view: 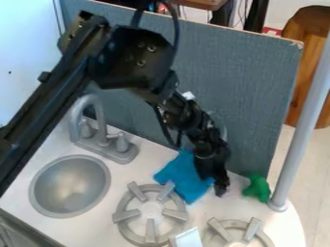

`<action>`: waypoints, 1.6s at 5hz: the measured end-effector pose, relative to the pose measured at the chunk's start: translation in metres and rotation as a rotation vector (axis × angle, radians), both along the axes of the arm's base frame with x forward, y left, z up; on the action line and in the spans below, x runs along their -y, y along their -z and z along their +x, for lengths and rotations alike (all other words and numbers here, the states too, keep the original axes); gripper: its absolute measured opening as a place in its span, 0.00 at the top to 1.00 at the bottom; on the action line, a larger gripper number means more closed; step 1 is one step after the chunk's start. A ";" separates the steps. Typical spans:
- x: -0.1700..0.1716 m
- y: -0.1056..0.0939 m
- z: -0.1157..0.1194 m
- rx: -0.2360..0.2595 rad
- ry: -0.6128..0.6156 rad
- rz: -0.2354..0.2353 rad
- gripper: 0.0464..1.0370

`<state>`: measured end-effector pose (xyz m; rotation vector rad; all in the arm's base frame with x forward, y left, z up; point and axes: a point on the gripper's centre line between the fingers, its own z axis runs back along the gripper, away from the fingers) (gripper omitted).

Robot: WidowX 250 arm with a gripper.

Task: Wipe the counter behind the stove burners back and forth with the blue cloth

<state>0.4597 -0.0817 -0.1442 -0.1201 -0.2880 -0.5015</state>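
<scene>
Camera view: the cloth lies immediately beside the gripper, on its sink side; contact cannot be confirmed. Whether the gripper stands wide or narrow cannot be told. Near its opposite side sits a green toy.

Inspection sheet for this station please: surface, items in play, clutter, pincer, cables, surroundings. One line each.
Surface: white countertop with grey sink, faucet and two burners.
Items in play: crumpled blue cloth, behind the left burner, close to its ring.
Clutter: green object by the pole; pale flat-sided piece between the burners, cut off by the view's edge.
Pincer: black pincer, low at the cloth's right side; contact can't be told.
Cables: black cable looped above the arm.
Surroundings: grey-blue panel behind, grey pole at right, wooden stool beyond.
</scene>
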 end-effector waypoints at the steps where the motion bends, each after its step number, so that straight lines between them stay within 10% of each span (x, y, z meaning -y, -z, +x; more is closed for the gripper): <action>1: -0.010 0.005 0.006 -0.006 -0.025 0.023 0.03; 5: -0.110 0.007 0.007 -0.041 -0.168 0.087 0.03; 8: -0.083 0.004 0.015 -0.066 -0.129 -0.029 0.03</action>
